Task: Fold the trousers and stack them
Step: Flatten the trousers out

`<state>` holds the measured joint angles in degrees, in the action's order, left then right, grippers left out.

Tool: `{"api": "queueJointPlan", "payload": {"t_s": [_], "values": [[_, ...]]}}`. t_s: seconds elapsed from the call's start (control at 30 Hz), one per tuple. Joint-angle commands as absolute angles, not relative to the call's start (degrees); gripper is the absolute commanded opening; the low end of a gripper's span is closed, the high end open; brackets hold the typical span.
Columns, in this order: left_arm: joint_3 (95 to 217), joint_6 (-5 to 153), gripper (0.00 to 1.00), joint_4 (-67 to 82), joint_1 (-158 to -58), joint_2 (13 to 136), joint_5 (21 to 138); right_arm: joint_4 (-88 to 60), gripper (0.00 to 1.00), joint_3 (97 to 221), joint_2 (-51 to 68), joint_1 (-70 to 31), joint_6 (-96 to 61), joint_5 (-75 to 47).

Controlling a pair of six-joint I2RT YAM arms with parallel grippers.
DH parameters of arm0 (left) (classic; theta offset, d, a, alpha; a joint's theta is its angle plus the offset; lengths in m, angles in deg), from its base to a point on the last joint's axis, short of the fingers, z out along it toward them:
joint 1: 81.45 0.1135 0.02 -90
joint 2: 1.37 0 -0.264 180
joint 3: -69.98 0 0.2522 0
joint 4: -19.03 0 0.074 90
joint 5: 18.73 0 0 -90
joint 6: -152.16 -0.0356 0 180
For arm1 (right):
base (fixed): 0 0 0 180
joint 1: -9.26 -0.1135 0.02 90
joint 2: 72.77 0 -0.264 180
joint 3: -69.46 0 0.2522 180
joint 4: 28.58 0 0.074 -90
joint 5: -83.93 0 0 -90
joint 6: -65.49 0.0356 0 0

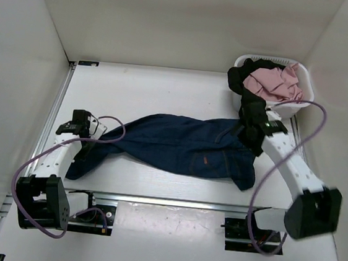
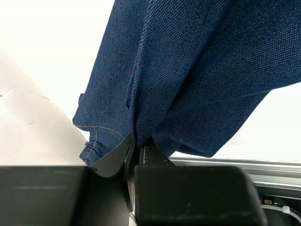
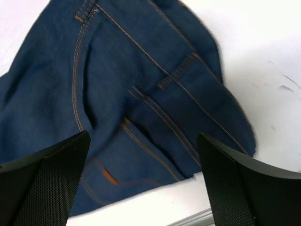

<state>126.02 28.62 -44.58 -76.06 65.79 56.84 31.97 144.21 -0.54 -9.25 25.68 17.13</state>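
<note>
Across the middle of the white table (image 1: 153, 91) the trousers (image 1: 184, 147) lie stretched out, legs left, waist right. The left gripper (image 2: 138, 148) is pinched tight on the leg-end denim. The right gripper (image 3: 143, 136) hangs spread wide over the waist, holding nothing. Looks like the flattening step, pre-fold. Next, I'd guess the right one has to close on the waist. White walls all round, laundry basket (image 1: 288, 107) far right.

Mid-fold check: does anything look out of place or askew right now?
The black garment hangs over the rim of the white basket, close to the right gripper. The trousers lie twisted rather than flat, a leg end bunched in the shut left gripper.
</note>
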Motion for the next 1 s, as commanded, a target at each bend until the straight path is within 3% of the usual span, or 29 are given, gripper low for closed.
{"api": "queueJointPlan", "payload": {"t_s": [0.0,0.17,0.47,0.57,0.6,0.7,0.73,0.97], "values": [[125.1,29.1,0.15,-44.6,-76.4,63.4,54.6,26.1,0.99,152.5,10.6,-9.6,24.6,16.2],[124.5,29.1,0.17,-44.7,-76.4,62.9,53.3,32.6,0.99,161.1,25.8,-9.6,25.8,11.5],[125.1,29.1,0.17,-45.2,-76.4,61.7,52.1,28.2,0.98,151.3,26.5,-9.6,31.1,7.3],[126.1,29.1,0.17,-45.2,-75.8,62.3,51.5,26.5,0.80,149.9,27.0,-9.0,31.8,7.3],[126.6,29.1,0.17,-45.2,-75.8,62.3,51.5,26.5,0.55,149.8,27.5,-9.0,31.8,8.1],[127.9,29.1,0.15,-44.7,-75.8,62.8,50.9,26.0,0.07,150.7,29.3,-7.7,32.4,11.2],[128.0,29.1,0.15,-44.7,-75.3,62.8,50.3,26.5,0.00,151.4,30.2,-7.1,31.0,12.4],[132.2,23.2,0.15,-40.3,-73.5,64.5,47.6,28.1,0.00,163.3,28.0,-5.4,22.8,18.1]]}}
